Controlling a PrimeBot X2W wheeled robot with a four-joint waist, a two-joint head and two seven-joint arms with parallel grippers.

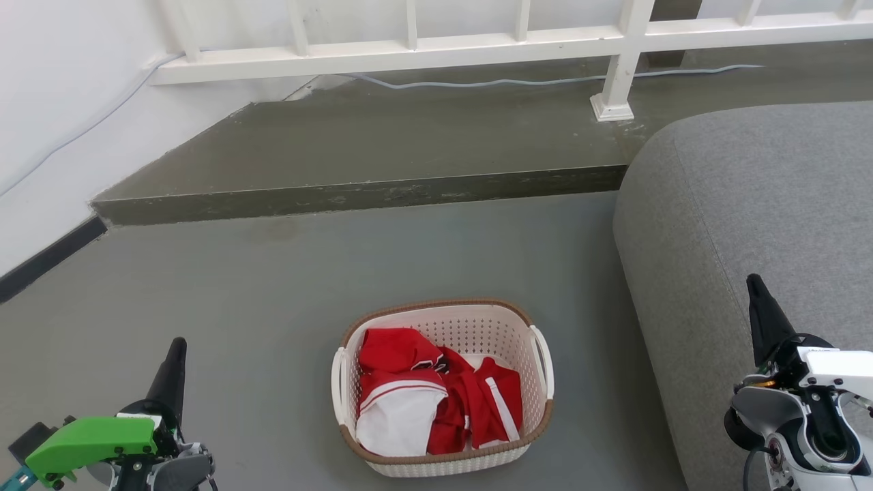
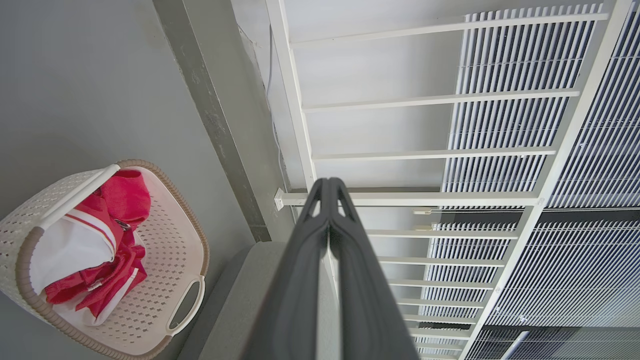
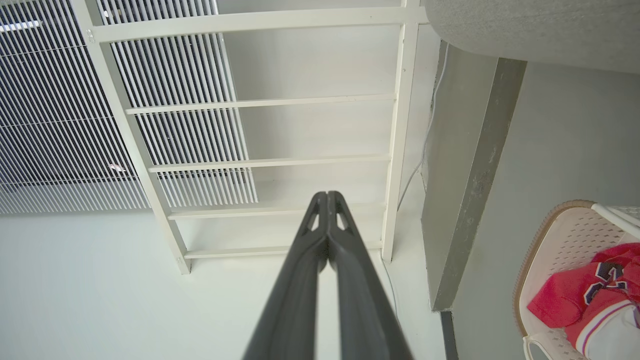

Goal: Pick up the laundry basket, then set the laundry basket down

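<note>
1. Left end effector [image 1: 176, 348]: my two dark fingers were pressed together tip to tip with nothing held. It stood to the near left of the laundry basket [image 1: 470, 326], well apart from it.
2. Right end effector [image 1: 756, 288]: it was likewise closed and empty, and stood to the right before the grey sofa [image 1: 750, 204], well apart from the basket.
3. Stage: the basket rested upright on the floor [image 1: 259, 300] between my two arms. This fitted a basket waiting to be lifted or one already put back, and I could not tell which.
4. Handling, as I judged it: the left handle [image 1: 337, 385] and right handle [image 1: 544, 361] each faced one arm. An even two-sided hold would have kept it level, since the clothes lay spread across most of the basket.
5. Basket, appearance: rounded-rectangular, cream, with perforated walls, a brown woven-look rim and base trim, and two white side handles. It sat near me, just left of the sofa.
6. Contents: red and white garments [image 1: 477, 402], lying loose below the rim.
</note>
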